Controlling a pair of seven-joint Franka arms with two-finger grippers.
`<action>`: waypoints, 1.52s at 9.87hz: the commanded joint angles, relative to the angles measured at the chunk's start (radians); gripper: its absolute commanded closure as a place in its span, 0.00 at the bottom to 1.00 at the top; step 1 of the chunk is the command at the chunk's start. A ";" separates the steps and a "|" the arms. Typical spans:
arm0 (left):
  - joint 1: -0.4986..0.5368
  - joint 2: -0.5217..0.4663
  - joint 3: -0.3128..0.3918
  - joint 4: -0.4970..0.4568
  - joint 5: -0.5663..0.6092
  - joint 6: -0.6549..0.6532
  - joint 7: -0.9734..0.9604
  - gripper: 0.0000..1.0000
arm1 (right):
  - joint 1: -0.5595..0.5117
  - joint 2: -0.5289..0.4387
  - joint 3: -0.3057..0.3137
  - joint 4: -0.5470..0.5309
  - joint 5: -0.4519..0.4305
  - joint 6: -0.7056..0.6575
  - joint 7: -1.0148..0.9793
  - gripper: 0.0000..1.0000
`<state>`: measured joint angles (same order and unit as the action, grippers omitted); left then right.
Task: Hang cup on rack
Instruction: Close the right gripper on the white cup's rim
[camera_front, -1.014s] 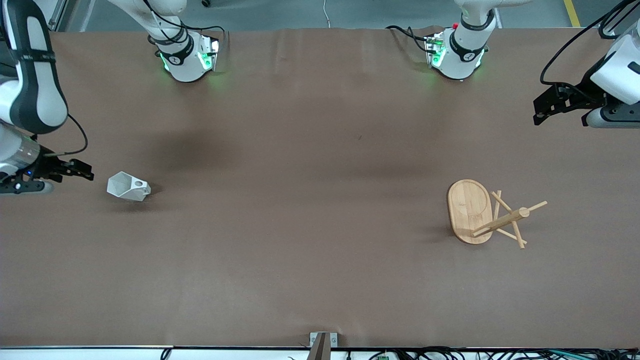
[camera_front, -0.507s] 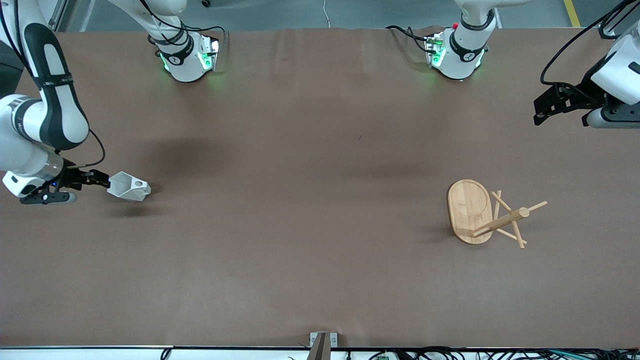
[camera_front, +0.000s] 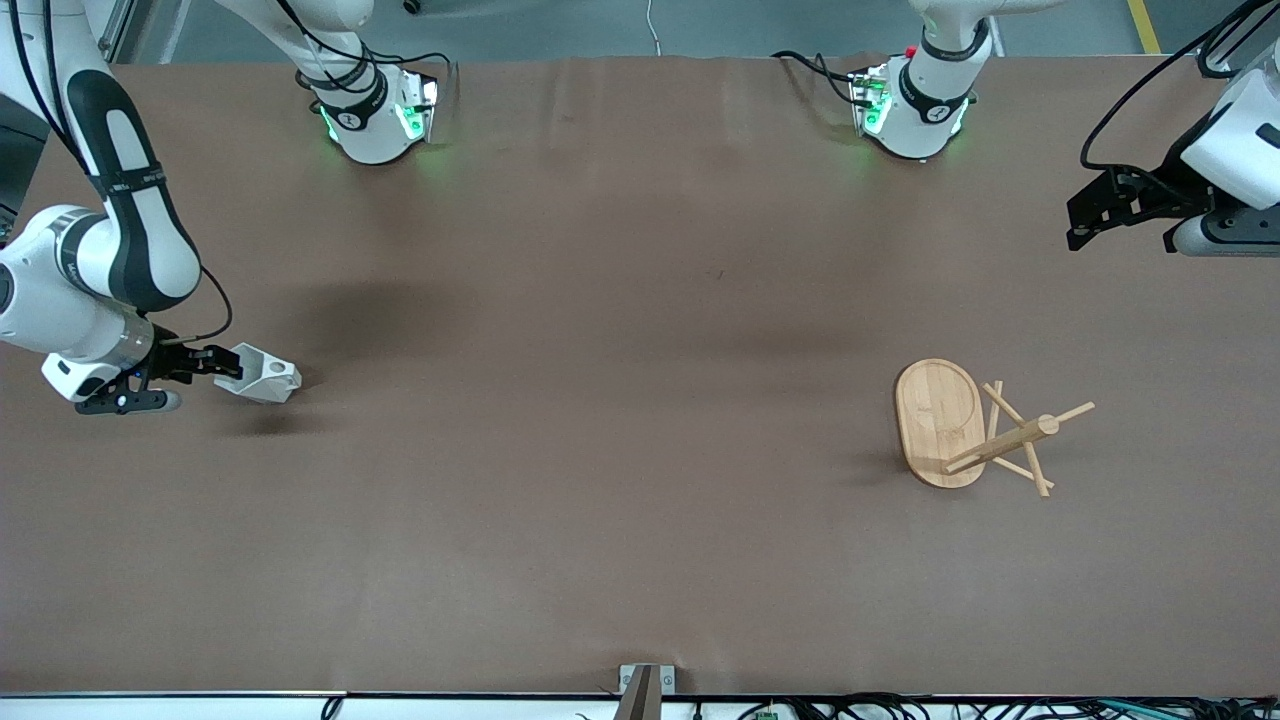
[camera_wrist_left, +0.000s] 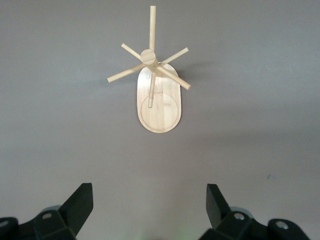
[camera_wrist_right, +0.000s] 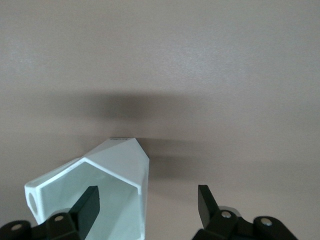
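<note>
Right gripper (camera_wrist_right: 145, 207) fingers (camera_wrist_right: 87, 205) spread wide, one inside the cup's (camera_front: 262, 373) mouth, cup lying on counter (camera_front: 600, 450), left gripper (camera_wrist_left: 149, 207) spread wide, waiting over the counter, rack (camera_front: 975, 430) well apart.

From high across the tabletop (camera_front: 640, 400) we are facing both arm bases. On the left wrist we are looking down from well above at the rack (camera_wrist_left: 157, 95), shared with the front view (camera_front: 965, 425). On the right wrist we are sitting close against the cup (camera_wrist_right: 100, 190), likewise shared (camera_front: 262, 373).
</note>
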<state>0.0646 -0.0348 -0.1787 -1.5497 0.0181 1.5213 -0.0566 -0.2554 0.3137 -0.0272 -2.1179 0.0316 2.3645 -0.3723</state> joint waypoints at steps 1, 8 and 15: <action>0.000 0.022 -0.002 0.000 0.003 -0.019 0.015 0.00 | -0.001 -0.008 0.012 -0.025 0.040 0.013 -0.013 0.25; 0.000 0.022 -0.004 -0.001 0.003 -0.019 0.015 0.00 | -0.010 -0.005 0.013 -0.024 0.044 0.019 -0.042 1.00; -0.005 0.023 -0.004 0.000 0.002 -0.019 0.014 0.00 | 0.082 -0.062 0.018 0.197 0.287 -0.299 -0.002 1.00</action>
<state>0.0627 -0.0338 -0.1803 -1.5493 0.0181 1.5212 -0.0566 -0.2126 0.2853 -0.0084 -1.9640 0.2581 2.1408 -0.3960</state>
